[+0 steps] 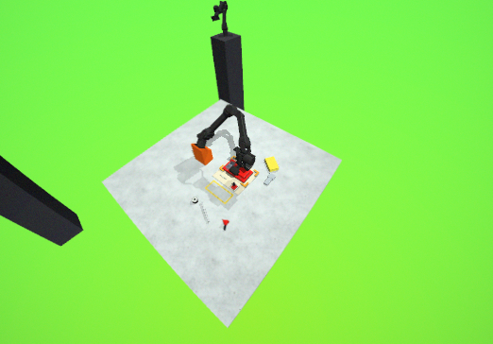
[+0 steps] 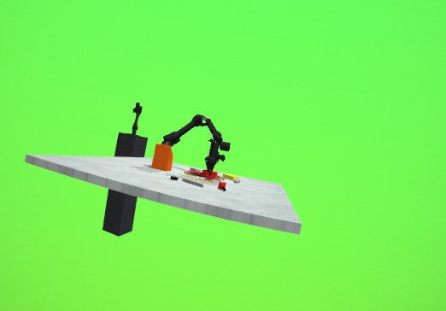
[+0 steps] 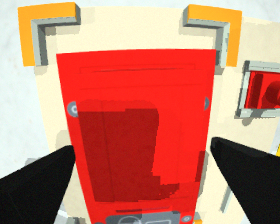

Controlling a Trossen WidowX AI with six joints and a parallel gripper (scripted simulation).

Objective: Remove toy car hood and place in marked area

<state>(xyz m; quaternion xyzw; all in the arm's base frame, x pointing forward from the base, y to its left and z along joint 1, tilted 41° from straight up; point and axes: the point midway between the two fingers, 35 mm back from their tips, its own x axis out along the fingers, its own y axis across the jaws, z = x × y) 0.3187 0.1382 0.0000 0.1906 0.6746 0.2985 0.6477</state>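
The red toy car (image 1: 245, 176) (image 3: 185, 125) lies on a cream board (image 3: 130, 30) with orange corner brackets. In the wrist view its flat red top fills the middle, with a shadow across it and a grey panel at the bottom edge. I cannot tell the hood's exact edges. My gripper (image 2: 209, 171) (image 3: 144, 148) is open and empty, low over the car, one fingertip beyond each long side of the red top. Whether the tips touch anything is unclear. The marked area (image 1: 215, 196) is a yellow outline beside the board in the top view.
A small red part (image 1: 234, 186) (image 3: 254, 90) sits in a grey frame on the board. A yellow block (image 1: 271, 163) (image 2: 231, 177) and a grey piece (image 1: 269, 180) lie beside it. A black round part (image 1: 195, 199), a toothed strip (image 1: 204, 213) and a red-and-black piece (image 1: 226, 222) lie beyond the outline.
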